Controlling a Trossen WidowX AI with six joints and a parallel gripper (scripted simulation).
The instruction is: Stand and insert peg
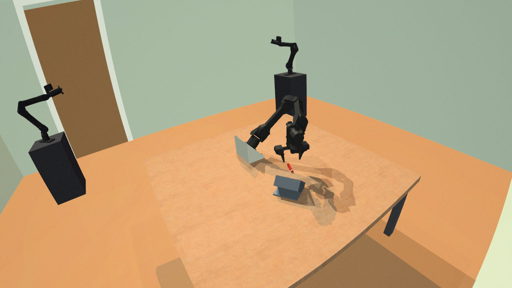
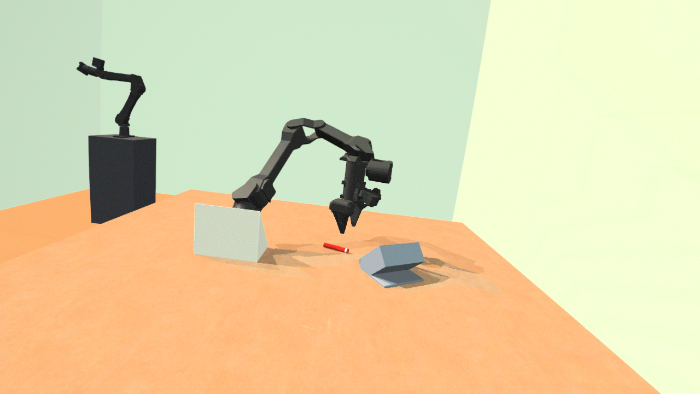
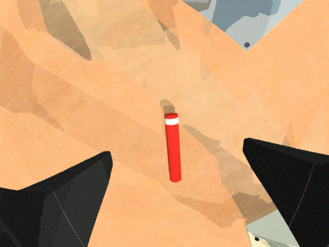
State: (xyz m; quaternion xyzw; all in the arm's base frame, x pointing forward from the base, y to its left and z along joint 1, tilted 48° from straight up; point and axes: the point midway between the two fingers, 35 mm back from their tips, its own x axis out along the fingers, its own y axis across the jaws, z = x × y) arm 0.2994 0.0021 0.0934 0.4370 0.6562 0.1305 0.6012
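A red peg [image 1: 290, 167] [image 2: 335, 248] [image 3: 173, 151] lies flat on the table between the arm's base and the sloped panel, its white band at the end nearer the panel. My gripper [image 1: 292, 161] [image 2: 348, 230] [image 3: 178, 152] is open and points down above the peg. In the wrist view the peg shows between the spread fingertips and below them, not touched. The blue-grey sloped panel [image 1: 289, 183] [image 2: 401, 255] [image 3: 240, 29] stands just past the banded end. Its hole is not in sight; in the wrist view only a corner with a small dark dot shows.
A pale wedge-shaped block [image 1: 247, 151] [image 2: 227, 232] stands by the arm's base; a corner of it shows at the bottom right of the wrist view. Shadows of the arm fall across the table [image 1: 221, 222] [image 2: 244, 332]. Two other arms stand on dark pedestals [image 1: 59, 171] [image 1: 290, 89] away from the table.
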